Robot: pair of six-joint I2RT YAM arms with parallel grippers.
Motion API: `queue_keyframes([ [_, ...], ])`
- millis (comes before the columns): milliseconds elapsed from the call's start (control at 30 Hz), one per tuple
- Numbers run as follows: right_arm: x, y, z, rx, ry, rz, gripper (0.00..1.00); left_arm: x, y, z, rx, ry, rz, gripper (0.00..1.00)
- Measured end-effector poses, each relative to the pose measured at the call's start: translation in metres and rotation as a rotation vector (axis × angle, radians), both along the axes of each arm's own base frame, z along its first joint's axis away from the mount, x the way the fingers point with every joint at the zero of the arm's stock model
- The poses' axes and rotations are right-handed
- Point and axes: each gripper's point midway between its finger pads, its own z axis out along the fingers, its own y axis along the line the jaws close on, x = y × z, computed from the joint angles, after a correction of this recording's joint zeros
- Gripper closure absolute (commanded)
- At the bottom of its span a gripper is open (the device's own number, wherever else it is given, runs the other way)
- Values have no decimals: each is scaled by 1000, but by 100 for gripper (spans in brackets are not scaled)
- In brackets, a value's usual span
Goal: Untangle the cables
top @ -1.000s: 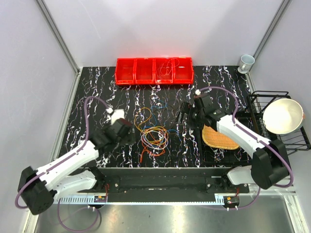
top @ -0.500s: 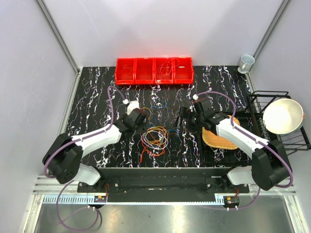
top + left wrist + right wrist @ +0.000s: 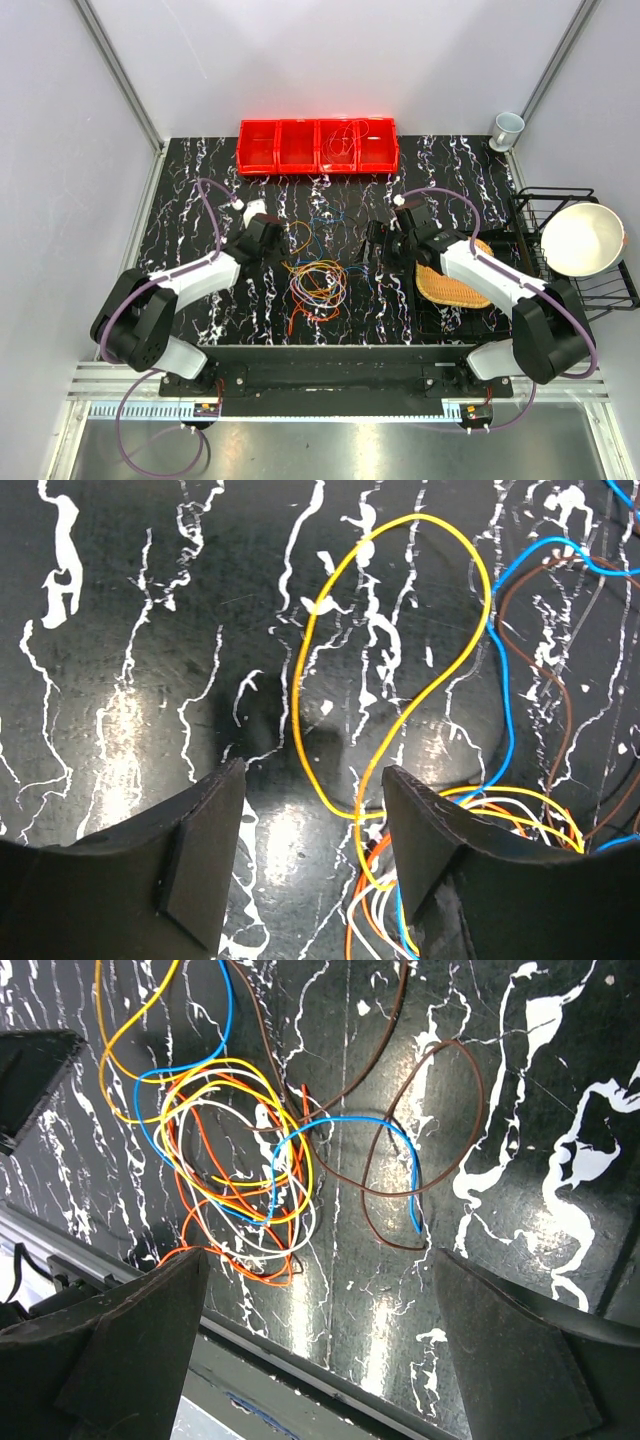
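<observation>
The cables lie in a loose tangle of orange, yellow, white, blue and brown wires on the black marbled table. My left gripper is open at the tangle's upper left. In the left wrist view it hangs just above the table, with a yellow wire loop running between the jaws close to the right finger. My right gripper is open to the right of the tangle. In the right wrist view it is wide open and empty above the coils, a brown loop and a blue wire.
A row of red bins stands at the back, with thin wires in one compartment. A yellow woven mat lies under the right arm. A dish rack with a white bowl is at the right edge, and a cup stands at the back right.
My left gripper has moved only slightly beside the tangle's upper left loop. My right gripper has shifted slightly left toward the tangle.
</observation>
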Motion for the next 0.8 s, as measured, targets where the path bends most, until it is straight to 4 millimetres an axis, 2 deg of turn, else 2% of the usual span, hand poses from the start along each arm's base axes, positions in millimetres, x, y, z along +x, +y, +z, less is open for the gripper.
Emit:
queue_keyframes([
  [267,-2,2,-2,-3,7,6,3,0,-6,-13,-30,34,-16,44],
  [433,-3,4,-5,-8,15,13,3,0,-8,-17,-37,41,-21,50],
  [567,-4,4,-12,-19,34,16,3,0,-8,-23,-33,60,-14,66],
  [600,-4,4,-13,-20,36,16,3,0,-8,-25,-31,69,-13,67],
  [800,-4,4,-15,-25,40,19,3,1,-13,-35,-16,120,-28,66],
])
